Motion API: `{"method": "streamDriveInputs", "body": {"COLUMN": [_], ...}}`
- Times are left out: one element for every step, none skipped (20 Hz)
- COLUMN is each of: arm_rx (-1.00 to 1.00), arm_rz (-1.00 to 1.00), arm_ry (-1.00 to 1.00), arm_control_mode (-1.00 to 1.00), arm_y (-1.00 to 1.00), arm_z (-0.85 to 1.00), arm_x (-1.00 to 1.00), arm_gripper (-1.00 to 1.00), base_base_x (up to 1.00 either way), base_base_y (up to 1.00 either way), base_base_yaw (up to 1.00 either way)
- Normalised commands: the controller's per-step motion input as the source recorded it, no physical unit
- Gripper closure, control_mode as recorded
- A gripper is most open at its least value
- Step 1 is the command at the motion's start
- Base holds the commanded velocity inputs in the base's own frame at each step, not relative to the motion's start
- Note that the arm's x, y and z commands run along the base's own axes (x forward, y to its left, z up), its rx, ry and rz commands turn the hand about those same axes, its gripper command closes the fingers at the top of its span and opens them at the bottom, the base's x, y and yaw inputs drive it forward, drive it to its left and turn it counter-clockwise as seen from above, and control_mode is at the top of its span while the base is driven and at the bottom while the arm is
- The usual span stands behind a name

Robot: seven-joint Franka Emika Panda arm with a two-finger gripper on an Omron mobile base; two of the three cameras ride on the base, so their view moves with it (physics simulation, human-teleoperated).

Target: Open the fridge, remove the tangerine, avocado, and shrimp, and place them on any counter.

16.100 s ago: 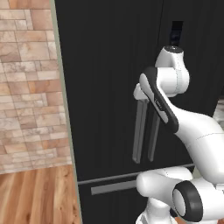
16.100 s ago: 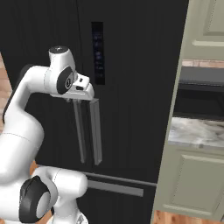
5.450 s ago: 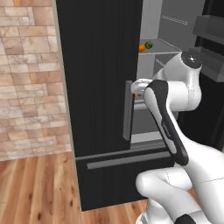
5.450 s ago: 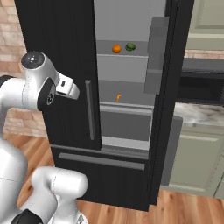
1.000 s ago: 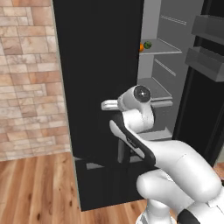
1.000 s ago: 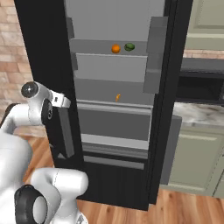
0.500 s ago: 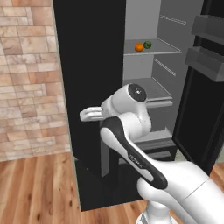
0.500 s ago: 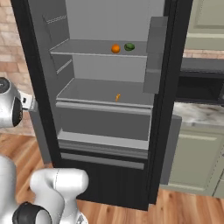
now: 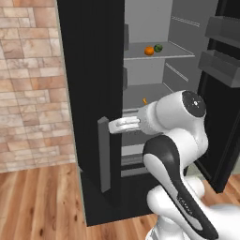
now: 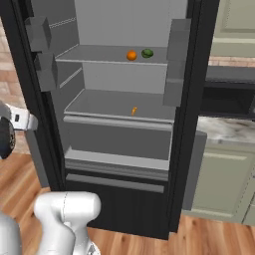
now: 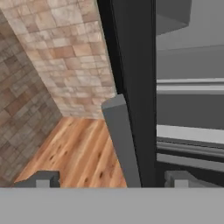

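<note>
Fridge (image 10: 191, 99) is open, both doors swung wide, so step 1 looks done w/ nothing else started. My gripper (image 11: 111, 178) sits low by the outer edge of the left door, fingers spread wide apart w/ the grey door handle (image 11: 120, 140) standing between them and nothing clamped; in the hand view one tip shows on each side of the handle, not touching it as far as I can tell. All 3 items are inside the fridge, none on a counter yet. Tangerine (image 10: 131, 55) and avocado (image 10: 147, 53) sit side by side on the upper shelf, avocado on the far side from my hand, both well above and across the compartment from where I am now. Shrimp (image 10: 133, 110) lies one shelf lower, roughly under the tangerine, closer to my height and near the front edge. Counter (image 10: 226, 130) is past the right door, on the opposite side of the fridge from my hand, i.e. the longest trip. Left to do, by my read: pull clear of the handle, reach in, grab each piece, carry it over, x3. So roughly a quarter done at best; the fiddly bit will prob be the shrimp, being thin and flat on the shelf.
</note>
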Motion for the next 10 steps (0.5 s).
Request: {"method": "streamDriveInputs", "body": {"arm_rx": [0.00, 0.00, 0.00, 0.00, 0.00, 0.00, 0.00, 0.00, 0.01, 0.06], "arm_rz": [-0.07, -0.05, -0.03, -0.02, -0.02, -0.02, -0.02, -0.02, -0.02, -0.02], "arm_ry": [0.00, 0.00, 0.00, 0.00, 0.00, 0.00, 0.00, 0.00, 0.00, 0.00], "arm_control_mode": [-1.00, -1.00, -1.00, -1.00, -1.00, -1.00, -1.00, -1.00, -1.00, -1.00], "arm_y": [-1.00, -1.00, -1.00, -1.00, -1.00, -1.00, -1.00, -1.00, -1.00, -0.89], "arm_z": [0.00, 0.00, 0.00, 0.00, 0.00, 0.00, 0.00, -0.03, -0.05, -0.06], "arm_x": [-0.27, -0.05, 0.00, 0.15, 0.34, 0.51, 0.66, 0.81, 0.99, 1.00], "arm_gripper": [-1.00, -1.00, -1.00, -1.00, -1.00, -1.00, -1.00, -1.00, -1.00, -1.00], "base_base_x": [0.00, 0.00, 0.00, 0.00, 0.00, 0.00, 0.00, 0.00, 0.00, 0.00], "base_base_y": [0.00, 0.00, 0.00, 0.00, 0.00, 0.00, 0.00, 0.00, 0.00, 0.00], "base_base_yaw": [0.00, 0.00, 0.00, 0.00, 0.00, 0.00, 0.00, 0.00, 0.00, 0.00]}}
